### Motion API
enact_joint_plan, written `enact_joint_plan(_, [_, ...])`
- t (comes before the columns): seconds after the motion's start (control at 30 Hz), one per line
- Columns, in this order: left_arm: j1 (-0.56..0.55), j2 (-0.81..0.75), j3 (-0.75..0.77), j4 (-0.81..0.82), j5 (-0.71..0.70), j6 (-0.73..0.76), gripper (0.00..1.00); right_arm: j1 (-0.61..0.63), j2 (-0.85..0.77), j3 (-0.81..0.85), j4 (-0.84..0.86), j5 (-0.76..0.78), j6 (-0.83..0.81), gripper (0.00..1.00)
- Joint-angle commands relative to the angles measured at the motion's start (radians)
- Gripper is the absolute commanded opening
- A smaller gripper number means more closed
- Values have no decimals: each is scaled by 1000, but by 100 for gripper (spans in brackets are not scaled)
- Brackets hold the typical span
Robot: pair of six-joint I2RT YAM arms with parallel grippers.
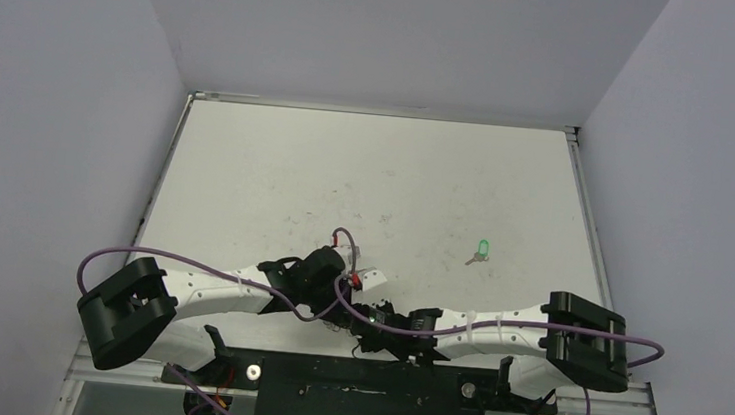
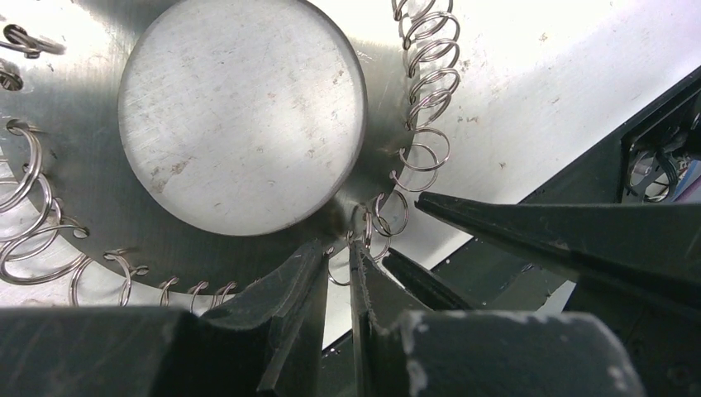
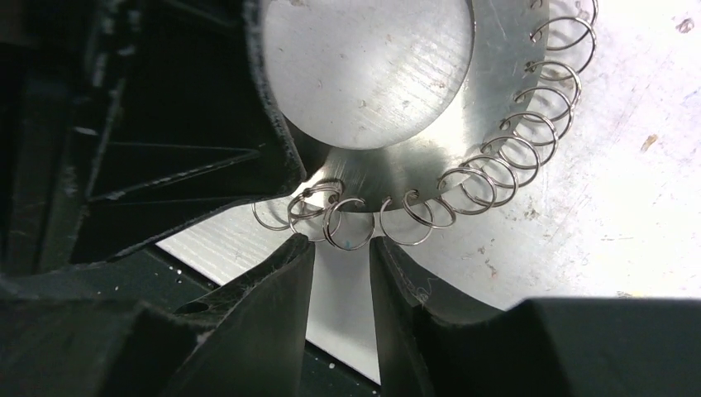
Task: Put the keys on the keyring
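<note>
Keyring (image 2: 83,190) is sitting by the near edge of the table (image 1: 347,166). Left gripper (image 2: 337,277) is straddling one wire loop (image 2: 339,266), nearly closed, grip unclear, probably steadying it. Right gripper (image 3: 340,285) is hovering slightly open, empty.

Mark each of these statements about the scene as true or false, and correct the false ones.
1. The small metal key with a bright green plastic head lies on the white table, apart from both hands. True.
2. The left hand and the right hand both reach the rim of the round silvery metal ring. True.
3. The right hand's fingers are pressed together. False: a gap between them shows bare table.
4. A key hangs from one of the wire loops on the ring. False: the loops seen in both wrist views carry nothing.
</note>
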Motion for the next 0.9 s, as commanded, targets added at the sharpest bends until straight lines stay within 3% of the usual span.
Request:
enact_joint_plan(0.0, [-7,-18,3,-1,-8,11,15,44,46,107,-49,100,-84,33])
enact_joint_plan(0.1, [-7,-21,4,-6,-9,12,15,65,75,136,-83,130,-99,29])
enact_joint_plan(0.27, [-8,-31,2,-8,-12,13,15,75,90,165,-145,176,-98,11])
enact_joint_plan(0.47, [-5,-74,-11,-3,-30,12,15,80,15,153,-161,198,-119,0])
enact_joint_plan(0.63, [3,-123,-32,9,-44,8,15,80,-81,107,-109,170,-172,0])
enact_joint_plan(0.73, [15,-144,-44,14,-38,-1,16,81,-106,84,-69,112,-248,16])
enact_joint_plan(0.87, [55,-163,-53,16,6,-4,16,82,-125,58,-45,120,-318,25])
